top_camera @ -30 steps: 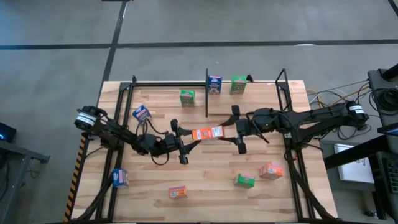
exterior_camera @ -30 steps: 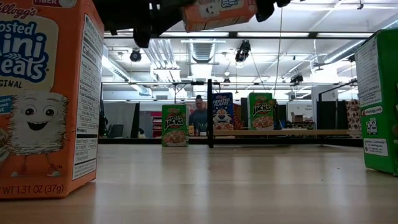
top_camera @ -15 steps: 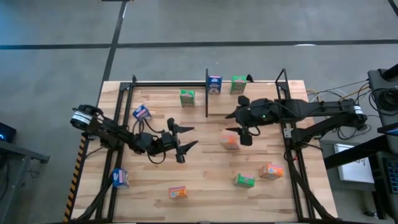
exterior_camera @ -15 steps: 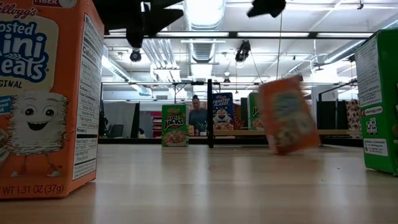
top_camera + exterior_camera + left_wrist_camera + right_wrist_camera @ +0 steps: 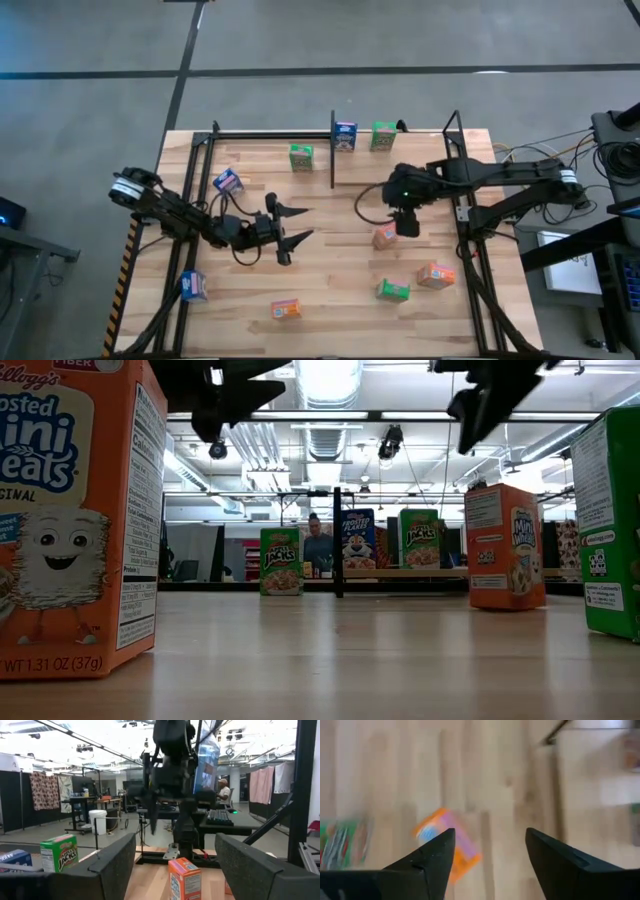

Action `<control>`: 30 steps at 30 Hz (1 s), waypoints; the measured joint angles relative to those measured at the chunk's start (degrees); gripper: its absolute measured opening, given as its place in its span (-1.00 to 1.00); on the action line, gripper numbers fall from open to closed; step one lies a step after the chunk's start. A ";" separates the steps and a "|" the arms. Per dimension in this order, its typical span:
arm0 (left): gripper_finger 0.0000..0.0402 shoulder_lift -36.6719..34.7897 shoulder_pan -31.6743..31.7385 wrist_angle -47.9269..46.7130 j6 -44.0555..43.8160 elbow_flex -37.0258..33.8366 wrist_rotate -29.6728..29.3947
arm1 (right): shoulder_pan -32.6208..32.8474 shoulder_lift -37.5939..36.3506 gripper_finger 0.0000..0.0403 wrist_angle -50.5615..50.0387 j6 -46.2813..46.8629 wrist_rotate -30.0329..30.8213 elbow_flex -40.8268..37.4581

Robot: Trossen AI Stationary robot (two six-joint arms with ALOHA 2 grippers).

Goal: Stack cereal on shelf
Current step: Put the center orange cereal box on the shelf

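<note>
My right hand [image 5: 407, 222] hangs over the worktop [image 5: 330, 290], fingers spread and holding nothing. An orange box [image 5: 385, 236] stands just below it on the worktop, well apart from the shelf [image 5: 400, 132]. In the low view this box [image 5: 505, 546] is upright, and my hand is above it, not touching. My left hand [image 5: 290, 228] waits near the middle of the worktop, also spread and empty.

On the shelf there are a blue box [image 5: 345, 135] and a green box [image 5: 383, 135], right of the divider [image 5: 332, 150]. Another green box [image 5: 301, 157] stands close to it on the left side; I cannot tell if it is on the board. Other boxes lie near the front edge.

The risk I see: the orange box sits at an angle to my fingers. If I come down without turning the wrist, one finger can hit a corner and tip it over. Also, if I close too near its top, it may slip or rotate while I carry it, and then it can knock the boxes already standing on the shelf.
</note>
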 joint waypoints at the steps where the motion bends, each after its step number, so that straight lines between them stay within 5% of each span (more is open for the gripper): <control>1: 0.28 -0.20 -0.01 0.00 0.23 0.00 0.00 | 0.07 0.29 0.20 -0.66 -2.37 -1.44 -0.04; 20: 0.28 -0.33 0.01 -1.46 1.19 0.00 0.04 | 1.37 14.40 0.23 -7.55 -13.25 -5.09 3.74; 30: 0.28 -0.31 0.01 -1.90 1.19 0.00 0.00 | 1.23 14.44 0.37 -8.66 -3.52 -4.91 5.60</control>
